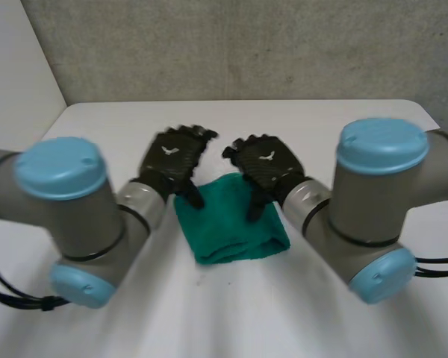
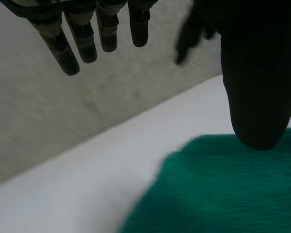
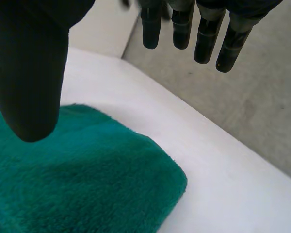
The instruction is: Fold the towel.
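green plush towel (image 1: 235,227) lies folded into a small, roughly square pad on the white table (image 1: 321,127), about midway between the two arms and a little nearer the robot than its hands. its edges are soft and rounded, and the near edge looks thick, as if layers are stacked there.

the left black robot hand (image 1: 172,160) hangs over the towel's far left corner, palm down. in the left wrist view its fingers (image 2: 82,39) are straight and spread a little, reaching out past the towel (image 2: 223,194) over bare table, and its thumb (image 2: 259,87) points down at the cloth's far edge. nothing is gripped; the hand is wide open.

the right black robot hand (image 1: 267,162) mirrors it over the far right part of the towel. in the right wrist view its fingers (image 3: 203,34) are likewise straight and apart, out beyond the towel's rounded corner (image 3: 169,179), with the thumb (image 3: 29,82) pointing down over the green pile (image 3: 77,184). it too is open and has hold of nothing.

from where i stand i cannot tell whether either thumb tip touches the cloth or stops just above it.

the two hands sit close together, nearly side by side. the grey left arm with its light-blue cap (image 1: 67,209) and the matching right arm (image 1: 373,201) flank the towel. a grey rough wall (image 1: 246,45) rises behind the table.
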Robot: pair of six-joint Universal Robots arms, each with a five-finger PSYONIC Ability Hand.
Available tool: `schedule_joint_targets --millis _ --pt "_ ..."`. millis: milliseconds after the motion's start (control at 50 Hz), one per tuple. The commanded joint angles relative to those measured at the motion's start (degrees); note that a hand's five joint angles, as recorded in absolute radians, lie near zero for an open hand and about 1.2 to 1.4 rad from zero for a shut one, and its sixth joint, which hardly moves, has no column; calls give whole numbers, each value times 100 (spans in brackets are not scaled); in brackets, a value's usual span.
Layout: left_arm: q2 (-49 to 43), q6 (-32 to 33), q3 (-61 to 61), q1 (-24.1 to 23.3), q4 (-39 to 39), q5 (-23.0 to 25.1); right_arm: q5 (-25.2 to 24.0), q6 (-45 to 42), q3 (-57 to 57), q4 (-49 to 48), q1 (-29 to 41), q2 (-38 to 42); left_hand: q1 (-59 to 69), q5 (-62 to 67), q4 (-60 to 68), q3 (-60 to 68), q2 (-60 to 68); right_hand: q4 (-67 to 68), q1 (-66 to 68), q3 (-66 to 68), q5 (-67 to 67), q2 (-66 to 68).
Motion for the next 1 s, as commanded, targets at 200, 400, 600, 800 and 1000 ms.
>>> schedule_joint_targets --millis 200,400,600,800,1000 --pt "-1120 -705 524 -328 -1045 -1432 -314 72 -883 1149 -560 1366 134 -25 73 17 73 -345 -172 -219 -372 -286" --pt "-1050 -688 313 -346 -1072 -870 12 -34 -928 1326 -727 1288 84 -75 23 -33 23 -345 -172 -219 -372 -286" --pt "4 -687 471 -302 -1072 -667 47 45 -586 1124 -736 129 67 -92 6 -51 5 -345 -172 -219 -372 -286" --pt "1647 -705 1015 734 -2010 -650 1188 71 -208 429 -1148 -1638 -17 -176 -78 -134 -78 -345 -172 -219 -372 -286" --pt "2229 -705 1288 1210 -2706 -457 1277 27 -339 938 -1412 -1999 -106 -265 -167 -223 -167 -345 -172 -219 -372 -286"
